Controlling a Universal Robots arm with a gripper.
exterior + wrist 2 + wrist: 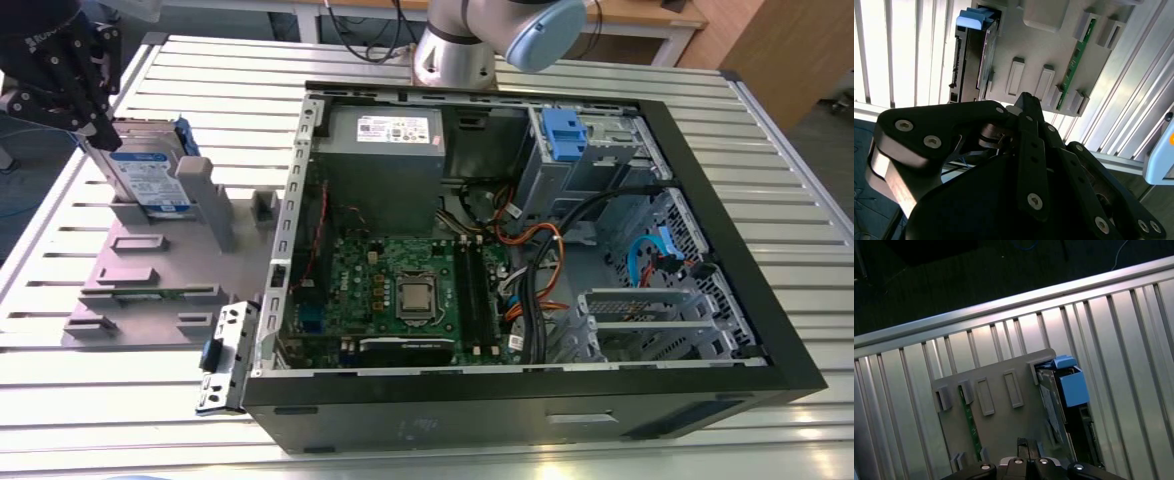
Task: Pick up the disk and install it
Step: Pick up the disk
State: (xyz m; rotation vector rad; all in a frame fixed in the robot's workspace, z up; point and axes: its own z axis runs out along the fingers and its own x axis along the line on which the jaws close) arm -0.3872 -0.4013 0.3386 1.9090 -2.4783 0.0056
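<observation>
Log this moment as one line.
gripper: jaws shut, empty, near top of disk | disk: upright in grey holder, not picked up | computer case: open, at exterior view's right of holder

The disk (144,172), at ten o'clock in the exterior view, is dull silver metal with a smooth paper label and a glossy blue plastic frame. The tray (147,270) under it is matt grey plastic. The table (534,60) is ribbed bare metal with a satin sheen. The computer case (534,420) is matt black outside and unpainted grey sheet metal inside. The gripper (1025,102) is matt black with bright metal screw heads.
</observation>
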